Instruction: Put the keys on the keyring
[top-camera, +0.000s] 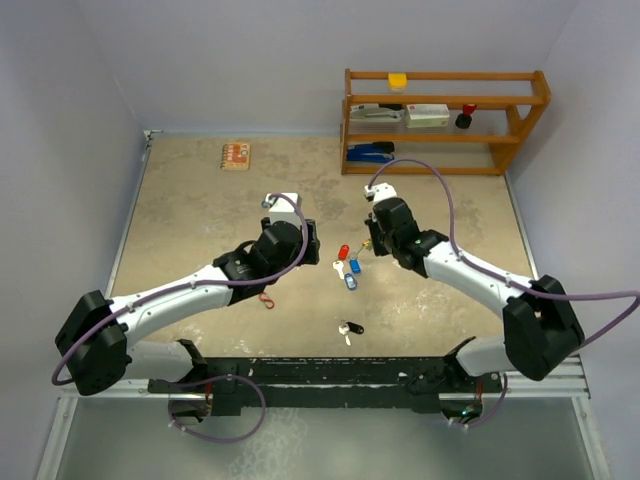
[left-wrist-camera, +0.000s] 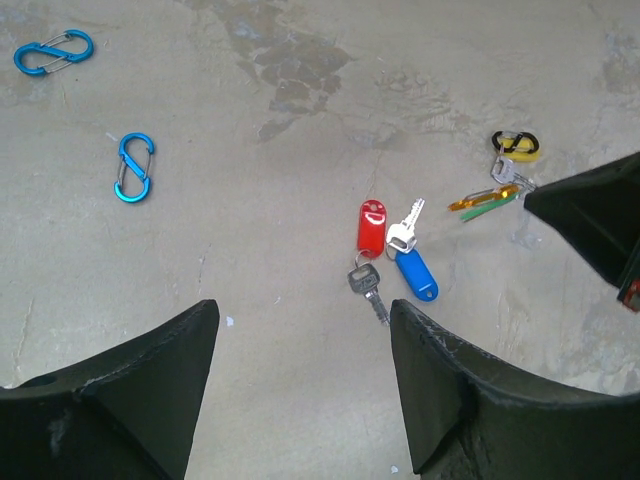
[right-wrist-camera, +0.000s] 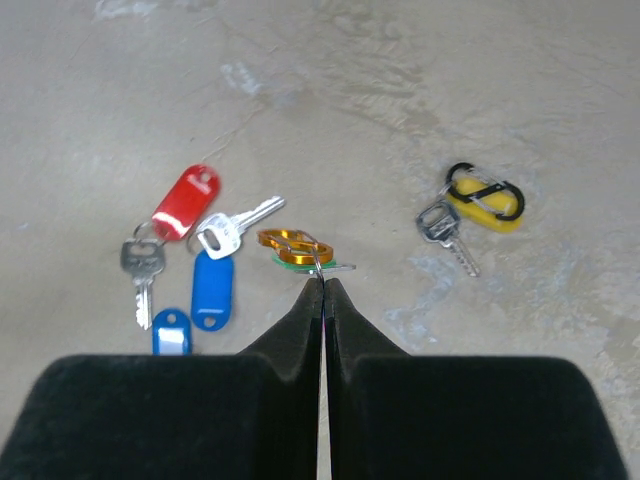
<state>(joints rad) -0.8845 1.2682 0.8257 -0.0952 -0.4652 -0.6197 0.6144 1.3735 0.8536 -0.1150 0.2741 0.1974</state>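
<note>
right tool (right-wrist-camera: 322, 288) is sitting fully shut, tips meeting right at the end of an orange clip (right-wrist-camera: 292, 242) w/ a green piece under it; can't tell if anything thin is being pinched. left tool (left-wrist-camera: 303, 395) is hanging wide open, holding nothing, above the counter (top-camera: 190, 205). counter is showing beige, mottled, scuffed; pale walls (top-camera: 70, 90) are closing it in, wooden shelf (top-camera: 445, 120) standing at far right. keys (right-wrist-camera: 226, 234) are lying bunched btwn the two tools w/ a red tag (right-wrist-camera: 186, 202) and blue tag (right-wrist-camera: 212, 290); yellow tag (right-wrist-camera: 490, 208) w/ its key is lying apart; black-head key (top-camera: 352, 327) is lying nearer the bases. both arms are reaching inward, elbows out, wrists tilting down toward centre.
</note>
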